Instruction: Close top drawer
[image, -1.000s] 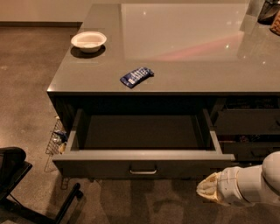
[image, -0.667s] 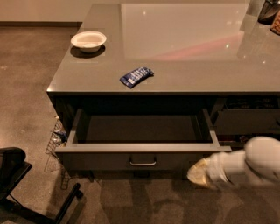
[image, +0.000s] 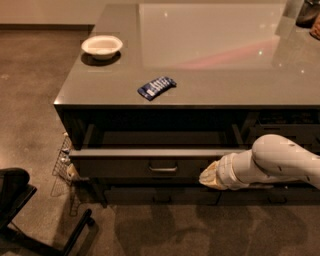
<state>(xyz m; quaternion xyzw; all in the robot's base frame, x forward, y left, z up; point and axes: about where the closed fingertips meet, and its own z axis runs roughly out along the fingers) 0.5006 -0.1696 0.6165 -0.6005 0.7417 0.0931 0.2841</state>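
open floor (image: 165, 230) in front of the top drawer (image: 115, 167), chair (image: 15, 192) off its left | end effector (image: 210, 177) at drawer front, right of handle (image: 163, 169), grip state hidden tbh | drawer pokes out well past worktop (image: 225, 85) edge | blue packet (image: 156, 87) above, print unreadable

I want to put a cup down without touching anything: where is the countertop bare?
The countertop is bare across its middle and right, from the blue packet back to the far edge. The white bowl holds the left corner, dark items the far right corner. The pincer is low, at the top drawer front.
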